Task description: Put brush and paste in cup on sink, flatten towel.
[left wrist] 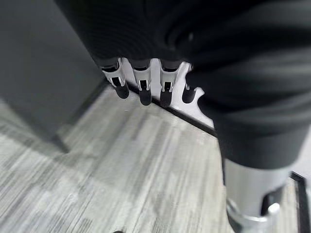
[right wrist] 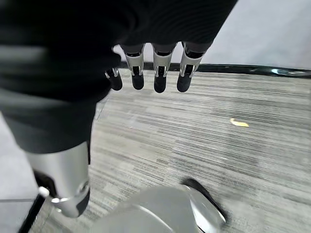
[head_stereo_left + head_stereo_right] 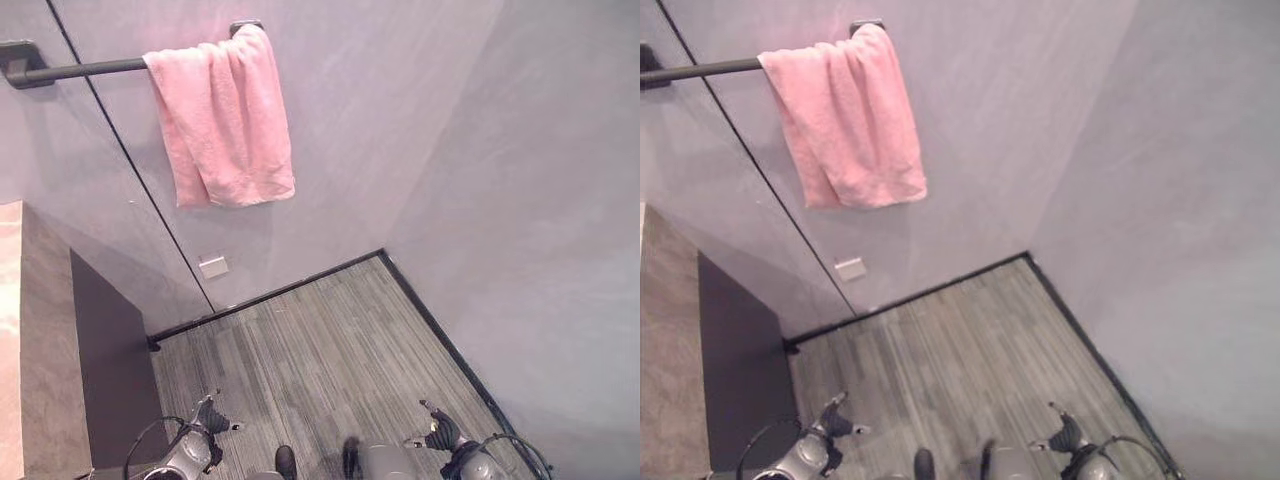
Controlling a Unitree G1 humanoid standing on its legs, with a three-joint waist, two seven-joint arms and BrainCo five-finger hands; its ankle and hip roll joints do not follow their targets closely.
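Closest to the robot, both hands hang low over a grey striped floor [image 3: 320, 350], holding nothing; the left hand [image 1: 146, 82] sits at the lower left of the head view, and its wrist camera shows silver fingers [image 1: 144, 90] with dark tips hanging straight and relaxed in a row, spread slightly apart, with bare floor past them; the right hand [image 2: 155, 73] sits at the lower right of the head view, and its own wrist camera shows the same relaxed pose, fingers [image 2: 160, 73] straight and loosely parted above the floor, with a small yellowish scrap [image 2: 239, 123] lying on the floor well beyond the fingertips; to the robot's left stands a cabinet [image 3: 105, 370] with a dark front face and a lighter stone-coloured side, its pale countertop edge [image 3: 8, 330] just visible at the far left; beyond the hands the floor runs to a corner where two pale grey walls [image 3: 420, 130] meet, edged by a black baseboard [image 3: 290, 290]; low on the far wall, just above the baseboard, is a small white plate [image 3: 213, 266]; a thin dark seam runs diagonally down that wall; highest and farthest, a black towel bar [image 3: 80, 68] is fixed to the wall, and a pink towel [image 3: 222, 120] hangs over its right end, bunched and folded in uneven layers rather than spread flat, well apart from both hands.
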